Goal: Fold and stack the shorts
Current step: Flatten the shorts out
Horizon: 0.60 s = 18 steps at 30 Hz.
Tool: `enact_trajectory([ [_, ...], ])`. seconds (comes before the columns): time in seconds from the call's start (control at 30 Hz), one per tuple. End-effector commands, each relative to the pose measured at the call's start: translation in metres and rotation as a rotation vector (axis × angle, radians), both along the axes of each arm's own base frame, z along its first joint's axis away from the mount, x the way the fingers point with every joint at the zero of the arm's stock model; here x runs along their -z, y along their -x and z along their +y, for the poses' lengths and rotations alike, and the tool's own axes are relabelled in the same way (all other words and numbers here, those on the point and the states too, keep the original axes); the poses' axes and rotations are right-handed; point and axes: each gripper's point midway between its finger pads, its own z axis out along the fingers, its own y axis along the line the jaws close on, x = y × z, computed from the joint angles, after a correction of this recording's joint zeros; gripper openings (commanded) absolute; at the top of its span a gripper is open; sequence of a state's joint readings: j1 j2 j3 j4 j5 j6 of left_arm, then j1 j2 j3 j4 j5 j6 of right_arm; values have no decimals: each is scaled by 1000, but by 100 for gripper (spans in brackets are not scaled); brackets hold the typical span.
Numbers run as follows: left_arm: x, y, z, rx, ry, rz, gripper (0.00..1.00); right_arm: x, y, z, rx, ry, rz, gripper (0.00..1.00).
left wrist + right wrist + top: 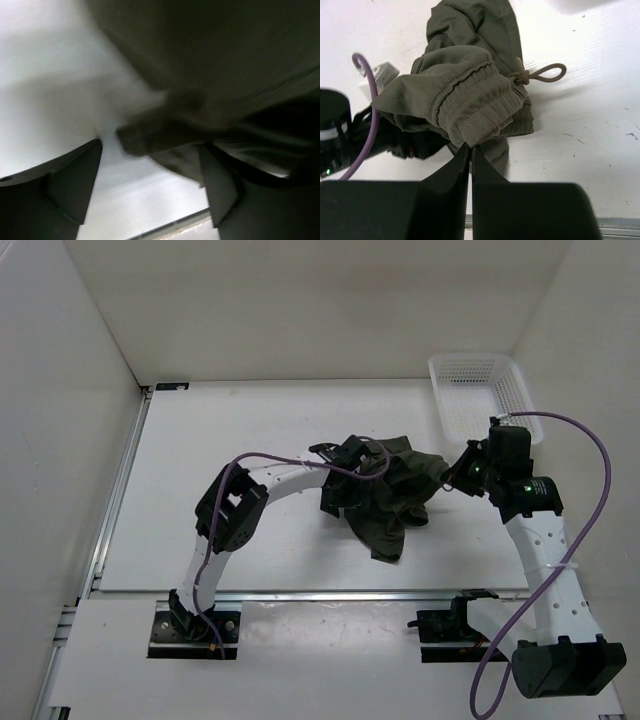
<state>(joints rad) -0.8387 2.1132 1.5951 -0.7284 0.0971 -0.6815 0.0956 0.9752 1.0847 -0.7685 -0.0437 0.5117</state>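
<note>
1 pair of shorts (pixel 385 502); 1 white basket (pixel 437 390), upper right; 2 arms: left arm (pixel 290 480), right arm (pixel 545 560); 2 purple cables (pixel 600 455).

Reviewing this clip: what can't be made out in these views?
- Left wrist view: the shorts are blurred, so which part hangs between the fingers of the left gripper is unclear.
- Top view: the shorts are bunched and the legs are indistinguishable; both grippers cover part.
- Right wrist view: the right gripper pinches the waistband. Only one drawstring loop shows; folds hide the rest.

White walls (pixel 300 300) enclose a white table (pixel 250 410).
</note>
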Motion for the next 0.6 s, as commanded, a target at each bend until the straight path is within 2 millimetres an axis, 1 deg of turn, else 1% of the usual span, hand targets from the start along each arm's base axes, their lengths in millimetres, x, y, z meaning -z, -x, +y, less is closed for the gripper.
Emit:
enact_trajectory([
  [0.0,-2,-9,-22,21,62,15,87,0,4,1,-29,-3,-9,0],
  [0.03,-3,-11,-27,25,77,13,73,0,4,1,-29,-3,-9,0],
  [0.07,-2,-11,-29,37,82,17,61,0,4,1,-29,-3,-9,0],
  [0.13,-5,-11,-33,42,97,19,18,0,4,1,-29,-3,-9,0],
  [0.17,-11,-13,-27,31,101,14,10,0,4,1,-29,-3,-9,0],
  [0.23,-23,-20,-15,17,106,-12,10,0,4,1,-29,-3,-9,0],
  [0.27,-41,-29,2,-22,119,-41,10,1,1,1,-29,-3,-7,0],
  [0.33,-60,-44,27,-76,118,-94,10,2,-6,4,-39,-11,-10,0],
  [0.37,-80,-60,55,-122,124,-138,10,1,-14,4,-39,-12,-26,0],
  [0.4,-90,-72,68,-147,134,-165,10,-1,-20,5,-29,-24,-30,0],
  [0.43,-97,-89,99,-211,121,-172,10,3,-31,6,-31,-33,-12,0],
  [0.47,-107,-98,115,-237,120,-188,10,1,-40,7,-21,-45,-15,0],
  [0.5,-128,-115,129,-256,119,-241,10,-7,-53,10,-31,-54,-45,0],
  [0.53,-140,-125,142,-279,118,-261,10,-20,-75,12,-32,-56,-69,0],
  [0.57,-151,-129,157,-301,104,-257,10,-33,-90,13,-33,-58,-100,0],
])
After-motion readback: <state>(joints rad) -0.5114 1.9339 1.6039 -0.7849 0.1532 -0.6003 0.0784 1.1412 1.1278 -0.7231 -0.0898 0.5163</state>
